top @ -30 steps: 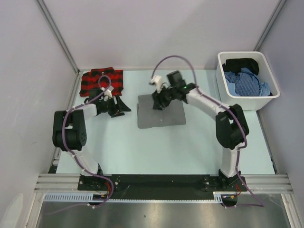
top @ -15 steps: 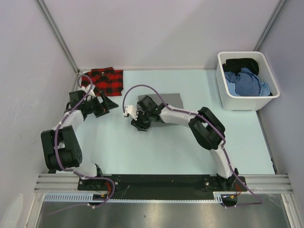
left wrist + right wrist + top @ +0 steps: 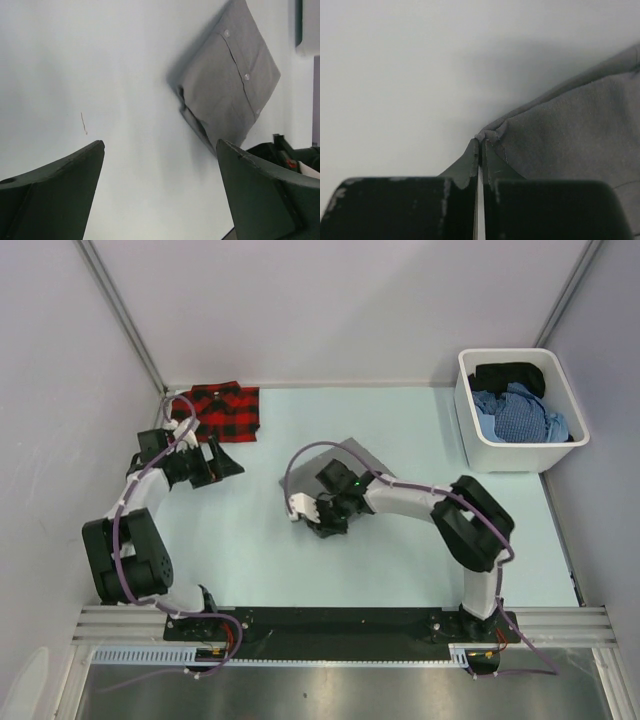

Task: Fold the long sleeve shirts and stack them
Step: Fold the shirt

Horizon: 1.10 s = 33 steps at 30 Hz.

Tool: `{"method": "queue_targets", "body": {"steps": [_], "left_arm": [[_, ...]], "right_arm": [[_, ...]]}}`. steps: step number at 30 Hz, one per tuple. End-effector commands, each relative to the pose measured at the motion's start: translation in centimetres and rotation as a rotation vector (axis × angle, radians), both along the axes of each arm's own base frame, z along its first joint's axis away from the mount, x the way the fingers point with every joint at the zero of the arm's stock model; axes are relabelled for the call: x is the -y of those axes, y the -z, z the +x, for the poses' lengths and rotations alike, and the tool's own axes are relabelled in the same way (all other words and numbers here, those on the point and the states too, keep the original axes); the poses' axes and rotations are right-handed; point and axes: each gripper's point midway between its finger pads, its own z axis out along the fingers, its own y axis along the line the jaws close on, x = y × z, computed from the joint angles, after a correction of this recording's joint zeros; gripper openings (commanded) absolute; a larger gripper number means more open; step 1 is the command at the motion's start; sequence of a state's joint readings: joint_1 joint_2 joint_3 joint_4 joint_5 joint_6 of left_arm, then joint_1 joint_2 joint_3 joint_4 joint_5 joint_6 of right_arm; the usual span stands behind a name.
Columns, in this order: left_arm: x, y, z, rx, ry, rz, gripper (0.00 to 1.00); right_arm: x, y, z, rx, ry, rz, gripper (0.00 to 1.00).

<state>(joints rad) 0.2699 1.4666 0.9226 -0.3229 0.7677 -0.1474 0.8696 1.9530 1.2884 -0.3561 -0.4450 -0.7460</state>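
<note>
The plain grey long sleeve shirt lies folded mid-table, turned at an angle, its button row showing in the left wrist view. My right gripper is at its near-left corner, and the right wrist view shows the jaws shut on a pinched-up bit of the grey cloth. The red-and-black plaid shirt lies folded at the far left. My left gripper hovers just in front of the plaid shirt, open and holding nothing, pointing across bare table toward the grey shirt.
A white bin at the far right holds blue and black clothes. Grey walls close in the table on three sides. The right arm shows at the lower right of the left wrist view.
My right gripper swung from the grey shirt's far side to its near-left corner and shut on it; the shirt turned. My left arm drew back left and opened wide.
</note>
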Motion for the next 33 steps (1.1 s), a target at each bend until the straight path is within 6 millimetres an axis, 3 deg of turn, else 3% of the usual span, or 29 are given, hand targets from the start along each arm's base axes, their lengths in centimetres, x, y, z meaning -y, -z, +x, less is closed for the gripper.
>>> {"method": "queue_targets", "body": {"steps": [1,3,7,10,13,14,17,22,23,27,29,33], "left_arm": [[3.1,0.7,-1.1,-0.012,0.228,-0.011,0.99],[5.2,2.5,-2.2,-0.092,0.303,-0.048,0.99],[10.9,4.3,-3.5,-0.194,0.442,-0.158,1.00],[14.3,5.3,-3.4,-0.230,0.485,-0.216,0.97],[16.5,6.3,-2.8,-0.260,0.460,-0.277,0.88],[17.0,6.2,-1.8,-0.211,0.453,-0.284,0.86],[18.2,7.2,-1.3,-0.236,0.402,-0.283,0.77],[20.6,9.7,-3.6,-0.321,0.431,-0.240,0.72],[20.8,10.1,-3.8,-0.329,0.423,-0.235,0.71],[22.2,12.2,-5.4,-0.400,0.406,-0.233,0.72],[22.7,13.2,-5.6,-0.435,0.385,-0.234,0.71],[24.4,14.1,-6.5,-0.472,0.398,-0.248,0.69]], "right_arm": [[6.9,-1.6,-7.9,-0.115,-0.374,-0.040,0.00],[11.4,-0.2,-10.6,-0.190,-0.442,-0.149,0.00],[17.2,0.9,-9.8,-0.158,-0.450,-0.242,0.00],[19.4,0.9,-9.6,-0.115,-0.462,-0.270,0.07],[20.8,1.1,-9.4,-0.093,-0.456,-0.304,0.23],[20.9,0.9,-9.3,-0.090,-0.442,-0.307,0.36],[20.4,-0.9,-8.4,-0.102,-0.350,-0.275,0.53],[19.4,-5.4,-5.8,-0.141,-0.119,-0.157,0.65],[19.0,-6.6,-4.9,-0.131,-0.088,-0.131,0.65],[18.9,-8.3,-1.8,-0.167,0.095,-0.066,0.66],[19.4,-8.1,-0.3,-0.226,0.196,-0.056,0.65],[19.7,-9.5,2.6,-0.263,0.315,0.009,0.66]]}}
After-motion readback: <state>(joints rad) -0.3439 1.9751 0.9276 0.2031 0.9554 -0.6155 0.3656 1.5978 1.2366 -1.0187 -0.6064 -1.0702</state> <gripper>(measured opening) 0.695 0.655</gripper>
